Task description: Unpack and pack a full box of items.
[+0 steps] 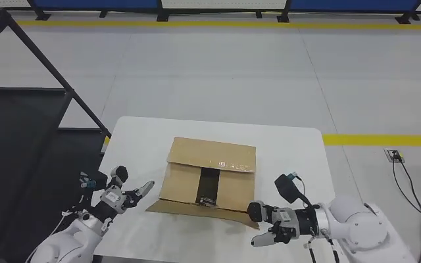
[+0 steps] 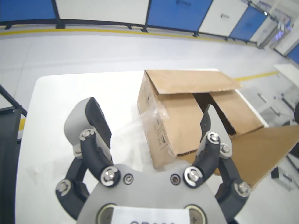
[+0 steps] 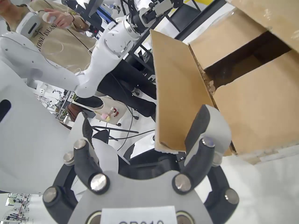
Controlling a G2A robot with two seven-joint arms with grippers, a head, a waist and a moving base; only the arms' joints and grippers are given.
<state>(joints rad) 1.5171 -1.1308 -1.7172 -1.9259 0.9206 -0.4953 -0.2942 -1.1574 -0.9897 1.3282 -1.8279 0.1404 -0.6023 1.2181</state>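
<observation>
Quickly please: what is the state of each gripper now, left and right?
Left gripper: open, holding nothing.
Right gripper: open, holding nothing, close to the cardboard box.

Table (image 1: 284, 150): white, round-cornered top, standing on the grey floor.
Floor (image 1: 217, 66): pale grey, seamed in large squares, spreading beyond the table to the far side.
Yellow line (image 1: 197, 23): runs along the foot of the far panels; a second stripe (image 1: 371, 139) lies on the floor just off the table's right edge.
Panels (image 2: 102, 3): blue and white boards in a row, held by black posts and feet, closing off the far side.
Frame (image 1: 56, 74): black metal bars slant down at the left, near the table's corner, a dark sheet (image 1: 33, 151) below them.
Socket (image 1: 393, 156): small floor outlet at the far right, a black cable (image 1: 402, 179) trailing from it.
</observation>
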